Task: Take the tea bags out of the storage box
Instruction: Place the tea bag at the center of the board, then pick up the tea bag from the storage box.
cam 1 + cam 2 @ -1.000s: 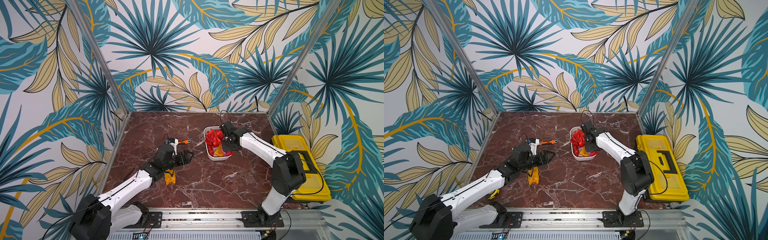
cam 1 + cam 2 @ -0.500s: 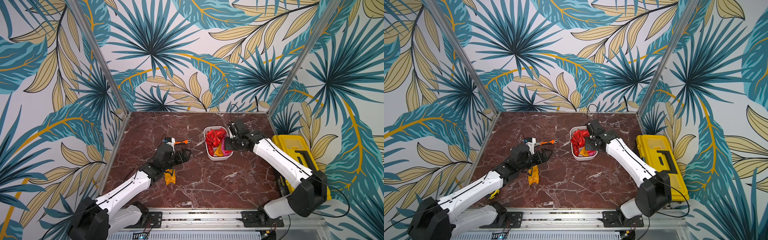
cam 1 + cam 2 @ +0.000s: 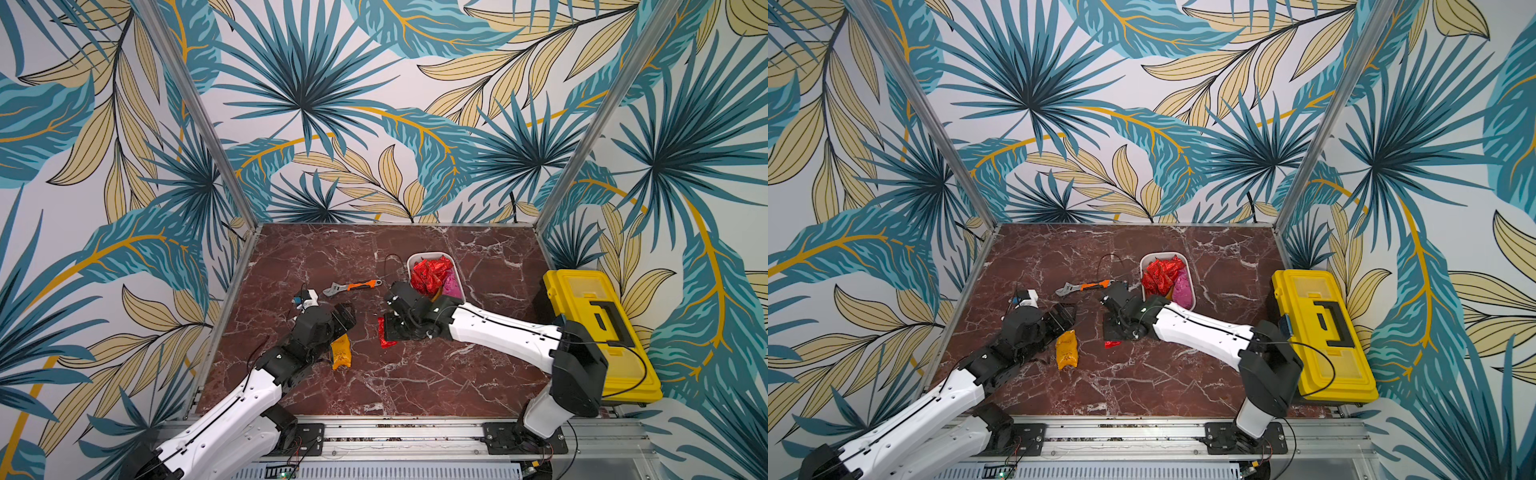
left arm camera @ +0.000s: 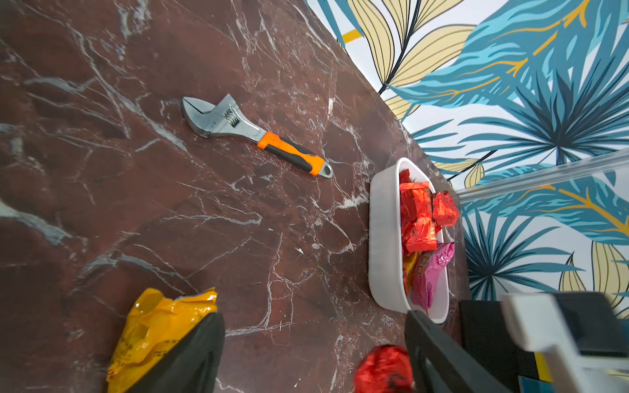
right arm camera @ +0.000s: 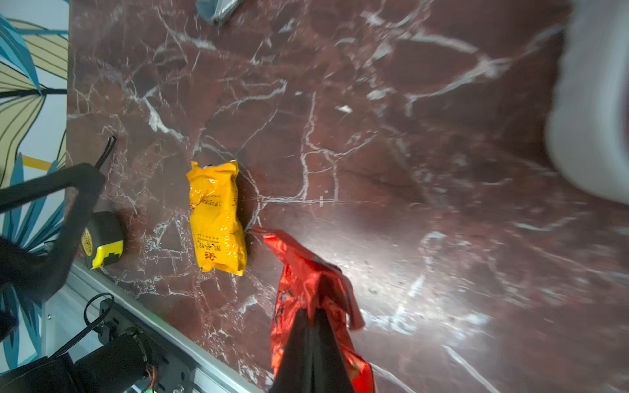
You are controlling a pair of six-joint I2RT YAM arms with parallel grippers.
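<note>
**Top views.** In both: white storage box (image 3: 415, 258) toward the back of the marble table (image 3: 415, 382), right of centre. Heaped with tea bags (image 3: 430, 272), mostly red, magenta at the near end. Right gripper (image 3: 390, 332): outside the box, just in front of it, clamped on a red tea bag (image 3: 383, 338) low over the table. Contact with the surface not clear. Left gripper (image 3: 345, 319): jaws spread wide, nothing between them, just beside an orange-yellow tea bag (image 3: 341, 353) lying flat on the table. Orange-handled wrench (image 3: 353, 286) between left gripper and box, touching neither. Yellow toolbox (image 3: 594, 328) at the table's right edge.

**Left wrist.** Dark fingers (image 4: 190, 354) far apart, only bare marble in the gap. Orange-yellow tea bag (image 4: 160, 326) partly behind one finger. Red tea bag (image 4: 384, 369) by the other finger, cut off at the frame edge. Box wall (image 4: 384, 238) side-on, red bags piled above the rim, one magenta and a bit of yellow at one end. Wrench (image 4: 252, 136) flat on the marble, handle end pointing toward the box.

**Right wrist.** Fingers (image 5: 311, 340) pressed together on the crumpled red tea bag (image 5: 306, 282), foil sticking out past the tips. Orange-yellow tea bag (image 5: 216, 217) near it, dark print facing up. Box only a white blur (image 5: 592, 136) at the frame edge. Small yellow-and-black object (image 5: 102, 243) near the front rail, too unclear to name.
</note>
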